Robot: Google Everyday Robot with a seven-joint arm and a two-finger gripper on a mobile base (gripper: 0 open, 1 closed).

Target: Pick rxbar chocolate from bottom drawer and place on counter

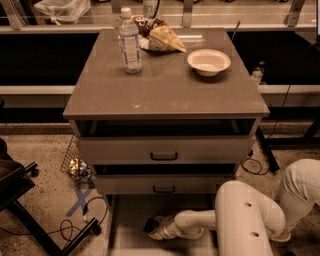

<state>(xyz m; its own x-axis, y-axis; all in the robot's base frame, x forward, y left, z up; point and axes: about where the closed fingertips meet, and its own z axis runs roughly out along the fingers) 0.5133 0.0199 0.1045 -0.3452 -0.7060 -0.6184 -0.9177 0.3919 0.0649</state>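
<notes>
At the far left, a blue cross of tape [80,200] is stuck to the speckled floor, with a black cable [74,228] looping just below it. A clear plastic bag [62,8] lies on the ledge behind, at the top left.

The cabinet fills the middle. On its tabletop [165,92], the water bottle [130,42] stands upright near the back left. Just right of it, at the back edge, lies a tan-and-brown snack bag [161,38]. Further right, set apart from the bag, sits a pale bowl [209,61]. The front half of the tabletop is bare.

Below the slab, the upper drawer front [164,150] is slightly pulled out, leaving a dark gap above it. The second front [164,185] sits under it, also with a black handle.

The bottom drawer [129,222] is pulled well out at floor level, showing its pale flat floor. The claw [156,231] is low inside this drawer, towards the middle of its floor, pointing left. A small dark chocolate bar [150,224] sits right at the claw's tip, in the bottom drawer and not on the tabletop. I cannot tell whether the claw is apart, together or clamped on the bar.

The white arm [245,215] reaches in from the right, its thick curved body low at the drawer's right side. A second white curved part of the robot [300,187] shows at the right edge.
</notes>
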